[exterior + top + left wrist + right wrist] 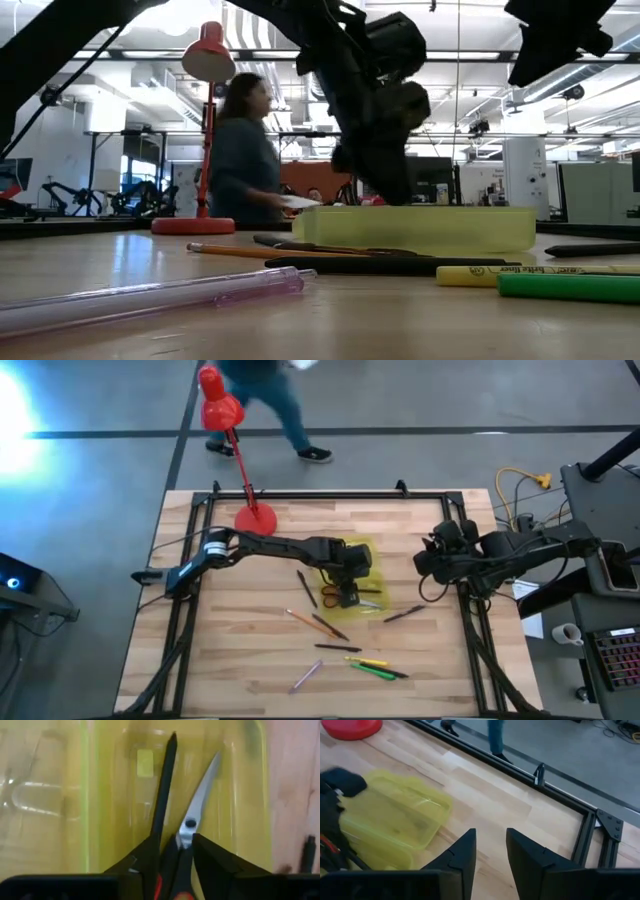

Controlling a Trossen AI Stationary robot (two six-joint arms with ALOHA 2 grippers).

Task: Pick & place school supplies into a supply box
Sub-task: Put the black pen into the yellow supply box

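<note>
My left fingers (175, 852) are opening just above the scissors (192, 822) in the box (100, 795) mid-desk; blades seem closed, and I have already let them go inside; right fingers (490, 855), slightly parted, are waiting aside.

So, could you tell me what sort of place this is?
Probably a robotics lab or workshop: a framed wooden table, equipment racks in the open room behind, a person walking past.

The supply box (105, 795) is translucent yellow-green plastic, glossy (light streaks its walls). The scissors (192, 815) show smooth bright metal blades. The table (485, 795) is pale, matt wood planking; its black frame (590, 827) is probably metal.
</note>
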